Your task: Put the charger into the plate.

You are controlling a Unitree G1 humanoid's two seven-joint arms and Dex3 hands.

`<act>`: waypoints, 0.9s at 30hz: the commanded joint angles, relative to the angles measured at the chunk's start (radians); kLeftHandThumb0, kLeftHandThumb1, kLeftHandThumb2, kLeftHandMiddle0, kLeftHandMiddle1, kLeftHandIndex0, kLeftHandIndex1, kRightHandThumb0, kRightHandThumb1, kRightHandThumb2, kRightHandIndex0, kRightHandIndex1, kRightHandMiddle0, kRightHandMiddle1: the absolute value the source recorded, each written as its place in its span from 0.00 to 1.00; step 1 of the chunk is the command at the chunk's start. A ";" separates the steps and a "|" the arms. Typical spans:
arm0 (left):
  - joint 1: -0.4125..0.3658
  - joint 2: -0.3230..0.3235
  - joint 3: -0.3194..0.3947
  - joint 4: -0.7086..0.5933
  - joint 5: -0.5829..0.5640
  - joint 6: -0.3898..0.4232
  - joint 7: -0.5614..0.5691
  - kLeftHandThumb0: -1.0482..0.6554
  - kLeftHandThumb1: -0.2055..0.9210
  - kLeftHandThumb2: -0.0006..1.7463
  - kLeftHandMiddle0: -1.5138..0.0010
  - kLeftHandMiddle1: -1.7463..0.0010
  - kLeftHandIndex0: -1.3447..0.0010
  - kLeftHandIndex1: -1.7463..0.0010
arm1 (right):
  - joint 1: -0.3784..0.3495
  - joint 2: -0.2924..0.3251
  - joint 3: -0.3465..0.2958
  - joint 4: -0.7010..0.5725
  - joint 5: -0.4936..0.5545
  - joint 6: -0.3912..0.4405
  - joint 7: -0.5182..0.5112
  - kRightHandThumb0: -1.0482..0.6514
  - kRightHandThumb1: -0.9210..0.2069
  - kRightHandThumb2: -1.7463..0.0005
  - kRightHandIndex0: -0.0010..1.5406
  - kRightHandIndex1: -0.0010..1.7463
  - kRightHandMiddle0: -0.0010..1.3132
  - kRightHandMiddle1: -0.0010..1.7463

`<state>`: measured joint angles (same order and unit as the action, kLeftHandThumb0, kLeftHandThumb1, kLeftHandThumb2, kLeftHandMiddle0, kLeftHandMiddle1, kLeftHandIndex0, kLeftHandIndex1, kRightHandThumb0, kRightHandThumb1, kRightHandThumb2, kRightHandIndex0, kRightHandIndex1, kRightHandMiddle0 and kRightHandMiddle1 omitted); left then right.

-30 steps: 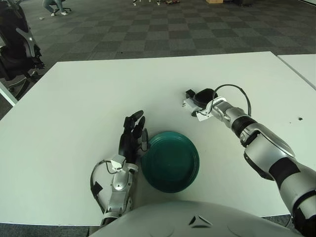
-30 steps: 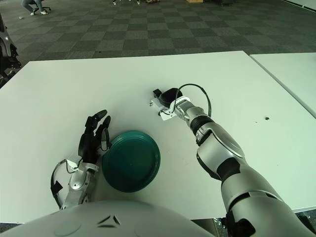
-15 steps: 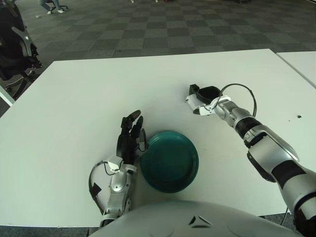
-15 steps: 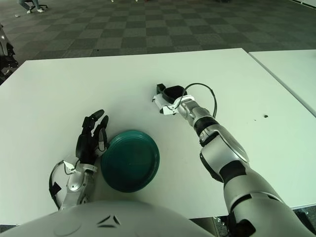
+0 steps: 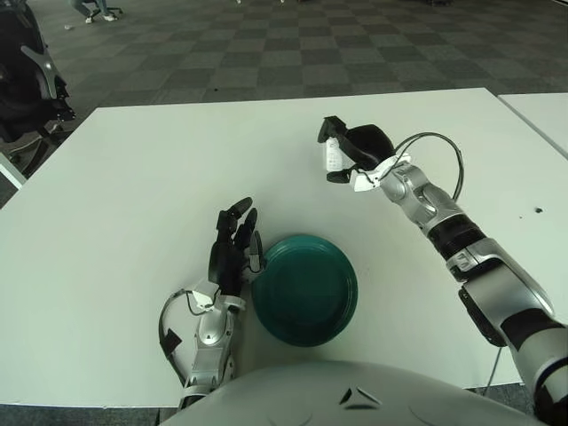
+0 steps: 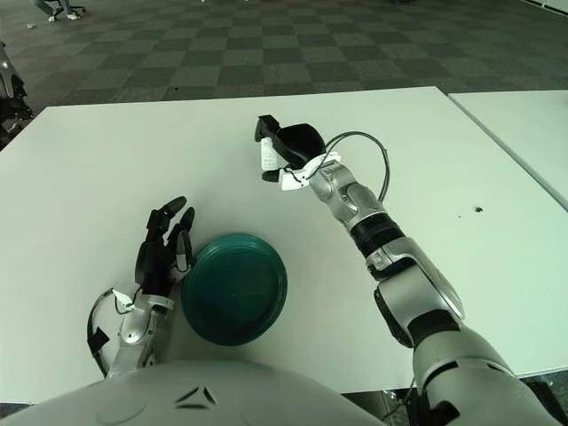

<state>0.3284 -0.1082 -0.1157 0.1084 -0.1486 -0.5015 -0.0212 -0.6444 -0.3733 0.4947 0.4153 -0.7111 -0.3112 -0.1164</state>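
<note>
A small white charger [image 5: 332, 156] is held above the table by my right hand [image 5: 348, 149], whose black fingers are curled around it. The hand and charger hang over the table's middle, beyond and slightly right of the dark green plate [image 5: 304, 288]. The plate lies near the table's front edge with nothing in it. My left hand [image 5: 232, 247] shows just left of the plate's rim, fingers spread and pointing away from me, holding nothing.
The white table [image 5: 160, 177] fills most of the view. A second white table [image 5: 541, 115] stands at the right. A black chair [image 5: 27, 80] stands off the table's far left corner, over grey checkered carpet.
My right hand has risen off the table with the charger and moved left, toward the table's middle. The left hand and plate have stayed put.
</note>
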 commanded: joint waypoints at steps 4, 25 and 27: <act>0.075 -0.018 0.016 0.065 0.001 0.029 0.009 0.15 1.00 0.52 0.73 1.00 1.00 0.51 | 0.155 -0.012 -0.044 -0.456 0.105 0.000 0.157 0.35 0.47 0.30 0.72 1.00 0.42 1.00; 0.100 -0.051 0.009 0.010 -0.130 0.044 -0.066 0.15 1.00 0.49 0.75 0.99 0.99 0.50 | 0.242 -0.062 0.072 -0.506 0.095 -0.316 0.388 0.36 0.43 0.33 0.76 1.00 0.40 1.00; 0.099 -0.050 0.009 0.008 -0.125 0.047 -0.059 0.15 1.00 0.49 0.75 0.99 0.99 0.50 | 0.257 -0.068 0.078 -0.518 0.085 -0.341 0.394 0.36 0.39 0.36 0.75 1.00 0.37 1.00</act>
<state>0.3900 -0.1202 -0.1106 0.0739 -0.2668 -0.4877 -0.0841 -0.4035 -0.4346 0.5597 -0.0973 -0.6047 -0.6093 0.2737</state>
